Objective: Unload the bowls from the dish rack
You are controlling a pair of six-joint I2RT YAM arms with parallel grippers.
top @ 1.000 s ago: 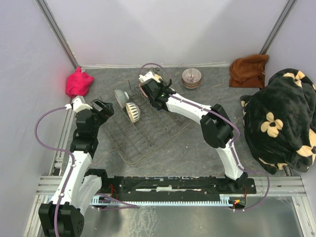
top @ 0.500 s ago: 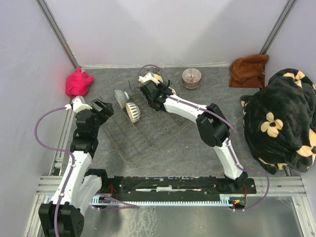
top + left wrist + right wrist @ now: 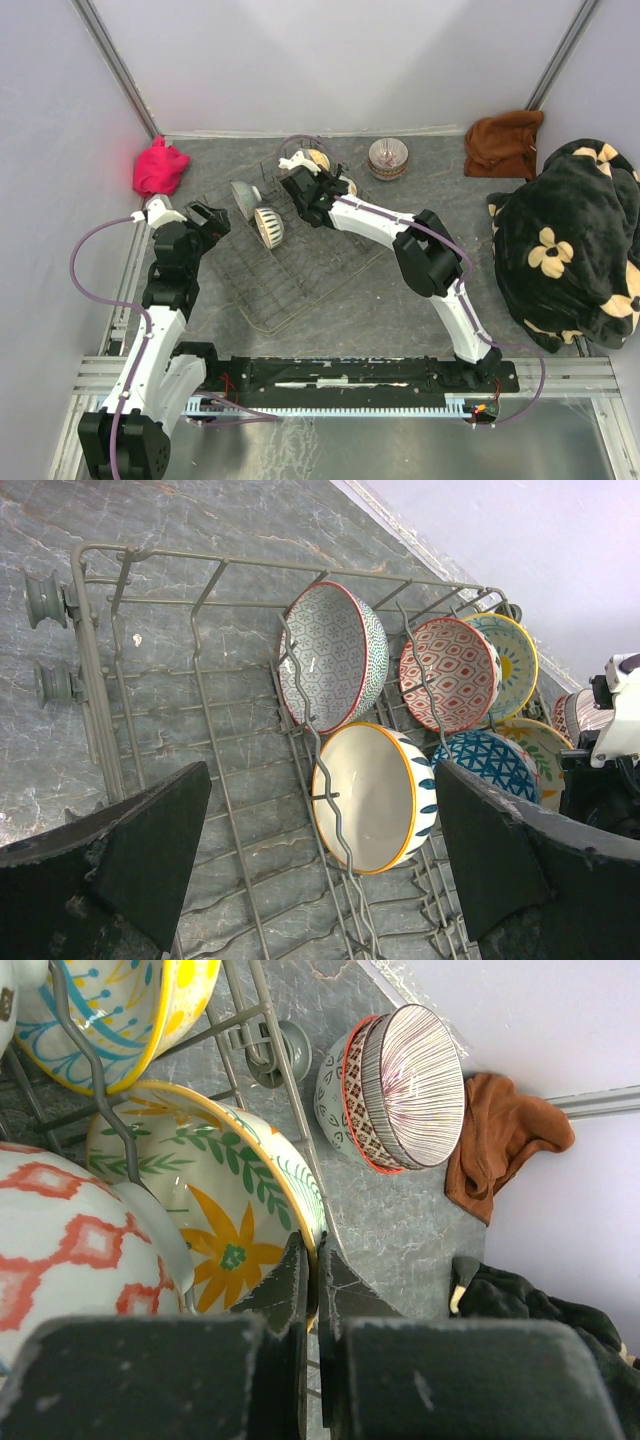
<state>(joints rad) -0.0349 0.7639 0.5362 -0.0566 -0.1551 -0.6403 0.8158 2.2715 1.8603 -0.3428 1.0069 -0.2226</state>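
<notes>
While the right gripper point(image 3: 314, 1262) pinches its rim, the floral bowl point(image 3: 215, 1228) looks slick.
Stiff, brittle, likely light; that rim seems the surest hold.

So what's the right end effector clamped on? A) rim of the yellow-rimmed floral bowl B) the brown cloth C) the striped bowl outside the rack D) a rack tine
A: the right wrist view shows the right end effector shut on the rim of the yellow-rimmed floral bowl.
</notes>
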